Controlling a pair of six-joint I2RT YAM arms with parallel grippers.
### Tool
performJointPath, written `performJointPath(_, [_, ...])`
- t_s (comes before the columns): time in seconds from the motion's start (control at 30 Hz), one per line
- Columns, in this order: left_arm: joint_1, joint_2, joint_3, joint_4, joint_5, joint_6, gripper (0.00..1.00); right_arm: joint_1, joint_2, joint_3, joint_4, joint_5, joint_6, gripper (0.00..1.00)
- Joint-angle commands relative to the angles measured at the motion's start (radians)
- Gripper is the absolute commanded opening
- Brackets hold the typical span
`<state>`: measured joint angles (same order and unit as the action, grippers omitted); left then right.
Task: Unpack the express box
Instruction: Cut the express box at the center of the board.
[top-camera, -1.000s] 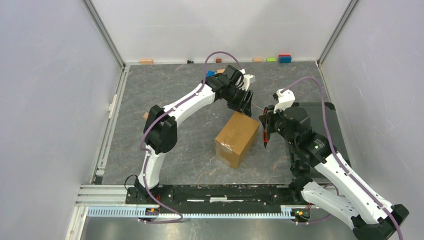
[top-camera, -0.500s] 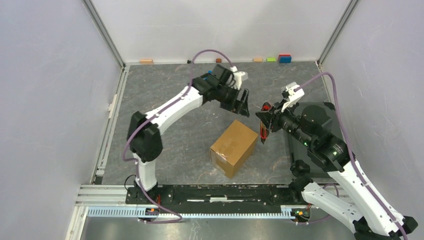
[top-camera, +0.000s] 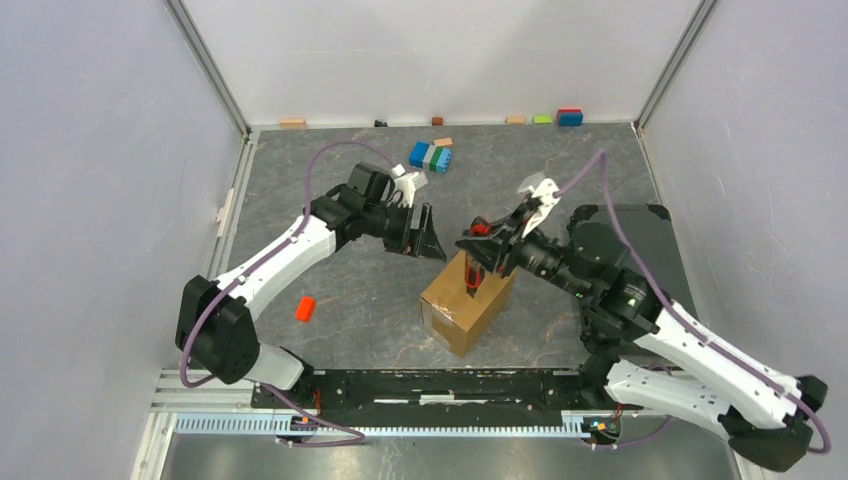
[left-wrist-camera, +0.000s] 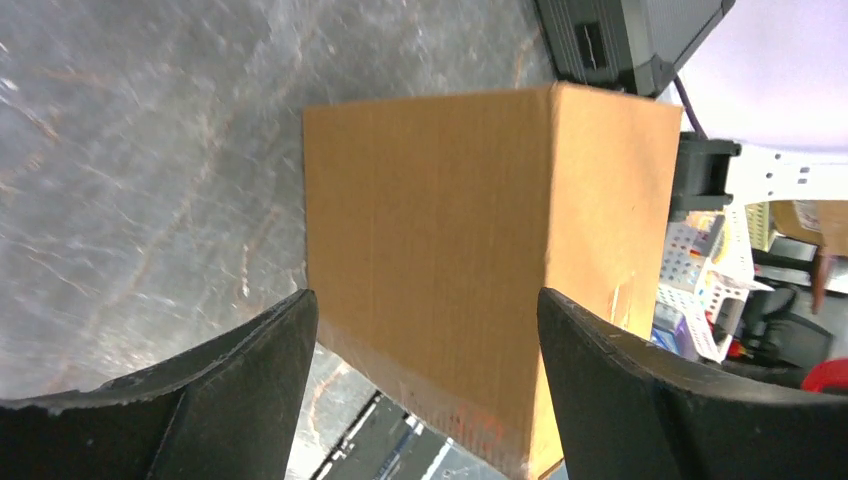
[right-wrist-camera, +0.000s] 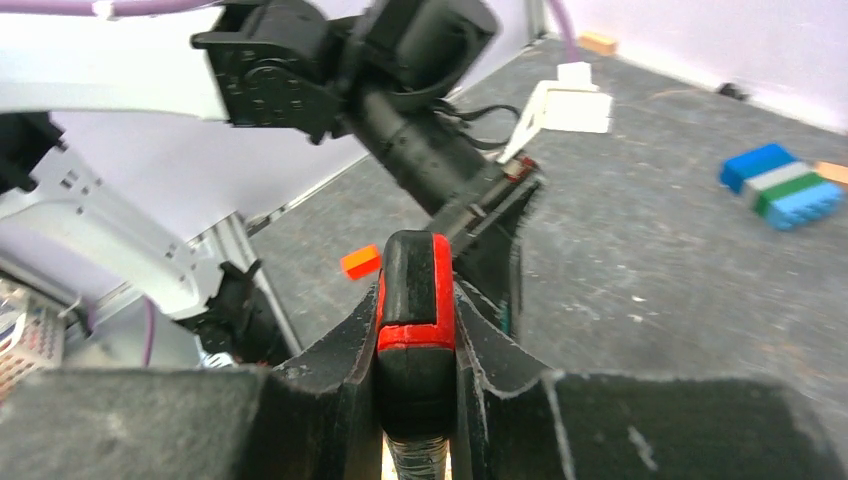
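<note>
Nearest my bases, a small orange-red block (top-camera: 305, 308) lies alone on the grey marbled table (top-camera: 300, 190), well to the left of the plain brown cardboard express box (top-camera: 465, 305). The box stands on the table in the middle of the workspace, turned corner-on to me, its top flaps lying flat and shut. My right gripper (top-camera: 482, 250) hangs over the far part of the box top, its fingers pressed together on a black tool with a red band (top-camera: 471, 280). My right wrist camera shows that tool (right-wrist-camera: 413, 290) pinched upright between the two fingers (right-wrist-camera: 340, 370). From above its tip points down at the cardboard, though I cannot tell whether it touches. My left gripper (top-camera: 425, 237) sits just beside the box's far left corner, fingers spread wide and holding nothing. My left wrist camera sees the box (left-wrist-camera: 440, 260) framed between the two black fingertips (left-wrist-camera: 260, 370), one upright edge facing me. Under my right arm, to the right of the box, lies a flat black tray (top-camera: 655, 222). Farther back a blue, white and green toy block cluster (top-camera: 430, 156) rests on the table, well apart from the box. A row of small coloured blocks (top-camera: 569, 117) lines the foot of the far wall.
</note>
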<state>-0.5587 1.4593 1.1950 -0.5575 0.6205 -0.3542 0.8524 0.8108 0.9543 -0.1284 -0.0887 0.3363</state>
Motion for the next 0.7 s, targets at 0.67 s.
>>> performJointPath(0.67, [0.008,-0.114,-0.255,0.243,0.14,-0.131,0.83,0.541,0.105,-0.231,0.613,0.707,-0.183,0.0])
